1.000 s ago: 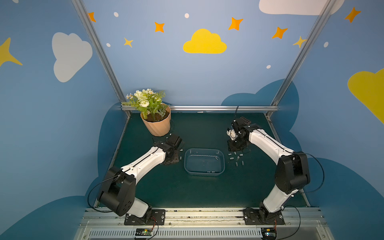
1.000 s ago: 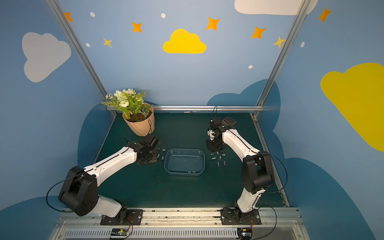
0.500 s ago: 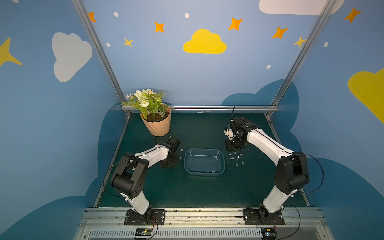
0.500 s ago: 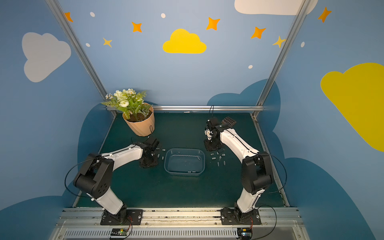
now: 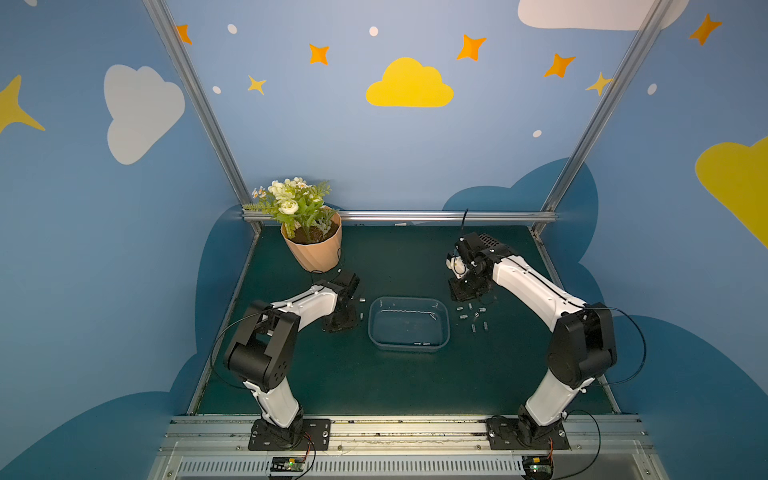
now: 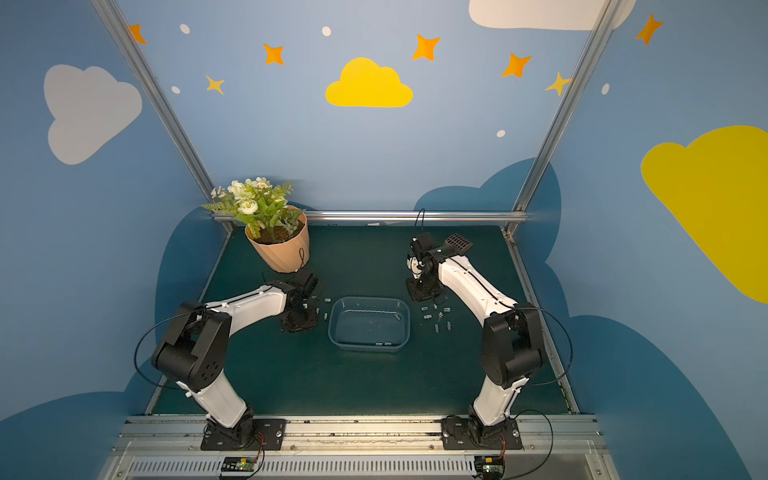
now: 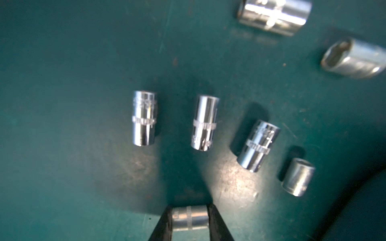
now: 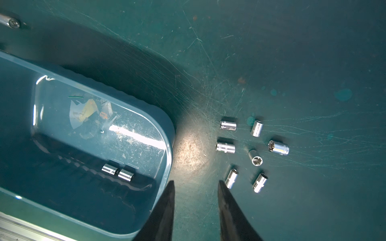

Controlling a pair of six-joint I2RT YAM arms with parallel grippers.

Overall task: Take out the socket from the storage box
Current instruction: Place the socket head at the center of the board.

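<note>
My left jaws pinch a socket [image 7: 189, 218] low over the bench [image 7: 62, 146], outside the box [image 5: 395, 347], probably to lay it beside the row [image 7: 203, 123] already out. My right jaws stand spread and empty between the box rim and the loose sockets [image 8: 225, 147]. In the box two sockets [image 8: 118, 172] lie against the wall, open above.

I'm counting seven sockets [image 8: 225, 147] lying on the mat [image 5: 374, 382] beside the right arm [image 5: 536, 291], two sockets [image 8: 125, 174] sitting inside the one storage box [image 5: 371, 328], six sockets [image 7: 204, 123] lying beside the left arm [image 5: 307, 305], and a seventh socket [image 7: 189, 219] sitting between the fingers [image 7: 163, 227] of the left gripper [image 7: 190, 208]. One flowerpot [image 5: 316, 253] is standing at the back.
</note>
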